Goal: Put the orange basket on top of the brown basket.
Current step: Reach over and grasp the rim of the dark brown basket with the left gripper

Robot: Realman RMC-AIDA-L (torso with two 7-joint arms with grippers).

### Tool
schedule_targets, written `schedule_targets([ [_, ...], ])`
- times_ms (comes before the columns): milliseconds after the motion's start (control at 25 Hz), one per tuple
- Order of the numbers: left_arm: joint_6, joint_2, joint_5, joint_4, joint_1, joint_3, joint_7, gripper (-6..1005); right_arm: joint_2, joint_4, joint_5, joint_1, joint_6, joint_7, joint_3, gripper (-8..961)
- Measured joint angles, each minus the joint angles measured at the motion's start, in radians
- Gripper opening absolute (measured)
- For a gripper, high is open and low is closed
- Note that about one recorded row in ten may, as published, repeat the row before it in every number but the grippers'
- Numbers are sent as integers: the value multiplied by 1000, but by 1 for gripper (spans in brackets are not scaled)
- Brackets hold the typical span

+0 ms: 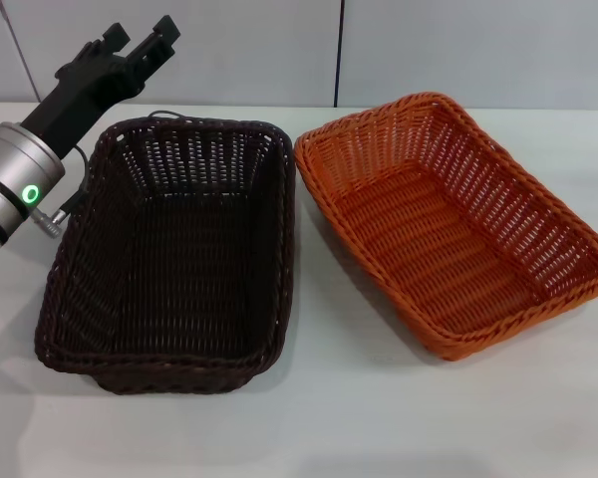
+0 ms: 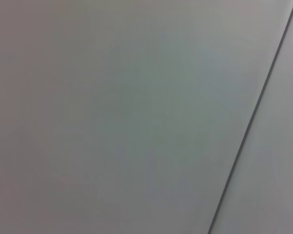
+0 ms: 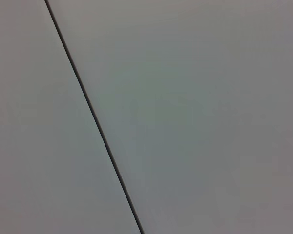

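The brown basket [image 1: 174, 259] stands empty on the white table at the left of the head view. The orange basket [image 1: 453, 224] stands empty beside it on the right, turned at an angle, their far corners almost touching. My left gripper [image 1: 140, 45] is raised above the far left corner of the brown basket, its black fingers wide apart and holding nothing. My right gripper is out of view. Both wrist views show only a plain grey wall with a dark seam.
The white table [image 1: 339, 418] runs to a grey panelled wall [image 1: 429, 50] behind the baskets. A cable [image 1: 164, 117] lies at the brown basket's far rim under my left arm.
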Motion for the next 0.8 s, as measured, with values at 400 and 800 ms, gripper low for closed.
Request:
schedule_targets([
  [400,3,4,0,-3,-5,-2,1,858,0,1,0,3,1,5,0,607],
  [800,98,14,10,-18,-13,5,-74,858,5,6,4,5,3,7,0,607],
])
